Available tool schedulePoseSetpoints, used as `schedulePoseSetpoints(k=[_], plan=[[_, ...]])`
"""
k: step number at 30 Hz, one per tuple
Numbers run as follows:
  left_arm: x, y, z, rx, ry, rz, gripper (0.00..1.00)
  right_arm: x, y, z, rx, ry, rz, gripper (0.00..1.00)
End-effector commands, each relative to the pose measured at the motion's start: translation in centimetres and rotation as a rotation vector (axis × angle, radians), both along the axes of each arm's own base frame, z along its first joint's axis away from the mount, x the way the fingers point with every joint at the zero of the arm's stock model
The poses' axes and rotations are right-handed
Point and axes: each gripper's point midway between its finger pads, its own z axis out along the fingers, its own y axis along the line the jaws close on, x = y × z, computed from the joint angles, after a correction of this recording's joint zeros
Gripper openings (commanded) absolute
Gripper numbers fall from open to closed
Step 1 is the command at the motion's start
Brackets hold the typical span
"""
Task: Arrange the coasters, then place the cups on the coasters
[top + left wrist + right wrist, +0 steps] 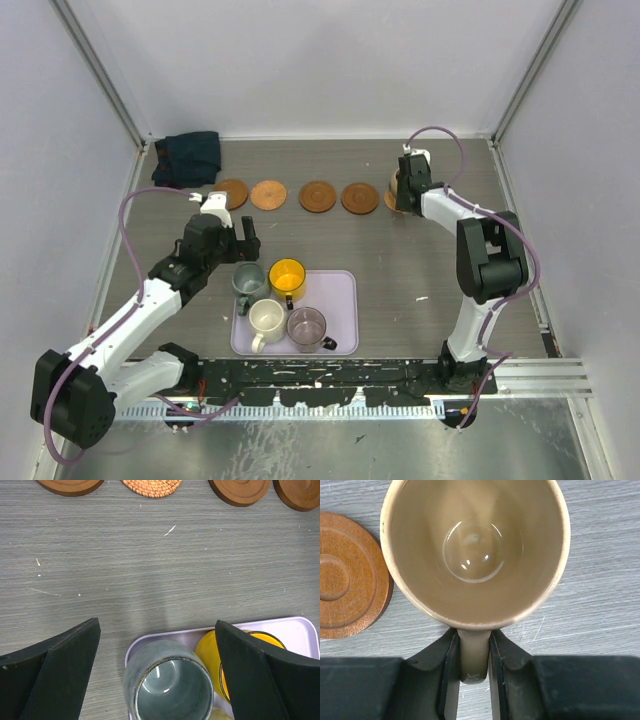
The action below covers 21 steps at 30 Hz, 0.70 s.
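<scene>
Here, the right gripper (472, 652) is gripping the tan cup (475, 550) by its handle (473, 667), which is sitting squeezed between the two dark fingers (440, 680). The cup's open mouth is lying just beyond the fingertips, facing up. A wooden coaster (345, 575) is lying to the left of the fingers, its edge slipping under the cup's rim in this view. The cup is standing on a coaster of its own.

The left gripper (157, 626) is hovering with its fingers (60, 670) spread wide apart and holding nothing. The grey-green cup (167, 685) is standing upright between them, nearer the right finger, in the corner of the lavender tray (295, 630). The yellow cup (210, 652) is touching it and is partly hidden behind the right finger. Well ahead of the fingertips, across bare table (150, 560), a woven coaster (152, 486) is lying in a row with other wooden ones.
</scene>
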Motion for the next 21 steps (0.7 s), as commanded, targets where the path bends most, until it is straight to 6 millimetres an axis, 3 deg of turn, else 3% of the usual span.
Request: schedulePoseSetpoints(k=[1, 12, 21], plan=[[0.5, -0.2, 1.7, -0.029, -0.064, -0.006, 0.99, 2.0, -0.3, 3.7, -0.025, -0.17, 0.035, 0.01], [0.4, -0.3, 1.9, -0.033, -0.074, -0.013, 0.99, 2.5, -0.6, 7.8, -0.041, -0.367, 0.053, 0.01], [0.4, -0.4, 1.6, -0.033, -0.067, -0.018, 0.99, 2.8, -0.2, 9.1, -0.025, -0.394, 0.073, 0.01]])
